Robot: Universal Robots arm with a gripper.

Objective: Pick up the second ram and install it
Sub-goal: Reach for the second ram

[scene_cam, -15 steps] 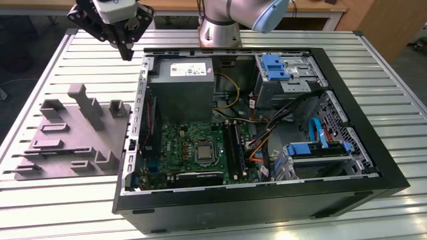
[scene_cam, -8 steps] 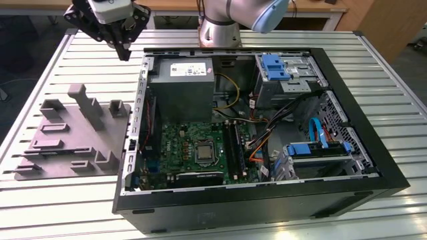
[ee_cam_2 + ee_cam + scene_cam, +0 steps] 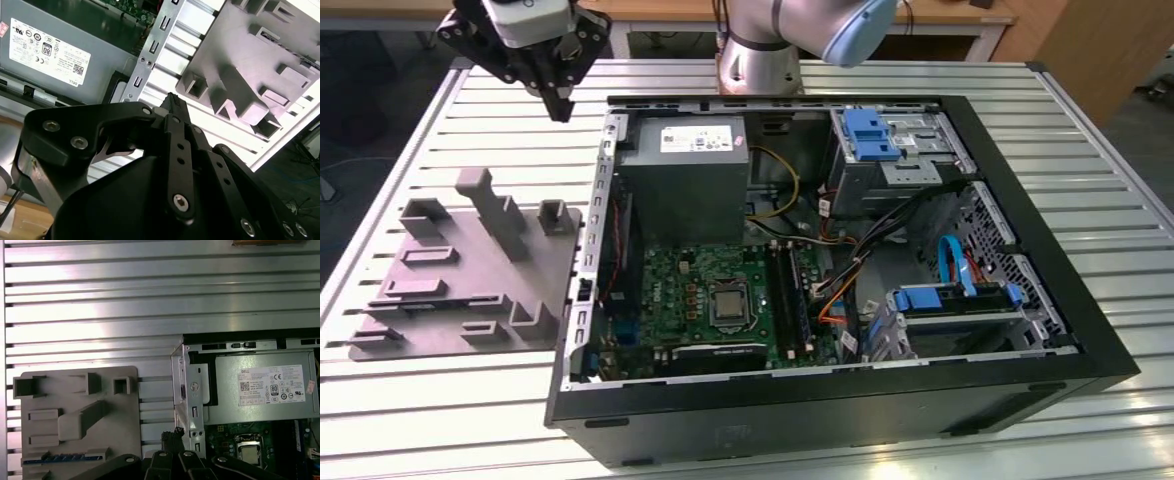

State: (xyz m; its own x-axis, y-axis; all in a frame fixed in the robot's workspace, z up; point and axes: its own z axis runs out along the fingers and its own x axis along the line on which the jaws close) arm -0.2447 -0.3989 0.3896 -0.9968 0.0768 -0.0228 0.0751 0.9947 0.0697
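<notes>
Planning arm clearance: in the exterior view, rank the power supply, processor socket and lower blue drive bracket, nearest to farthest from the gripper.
1. Power supply, in the case corner nearest the gripper.
2. Processor socket, middle of the board.
3. Lower blue drive bracket, exterior view's right.

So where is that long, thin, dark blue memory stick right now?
In the first wrist view, the memory stick lies in a slot of the grey moulded tray, which sits on the exterior view's left of the open black computer case.
</notes>
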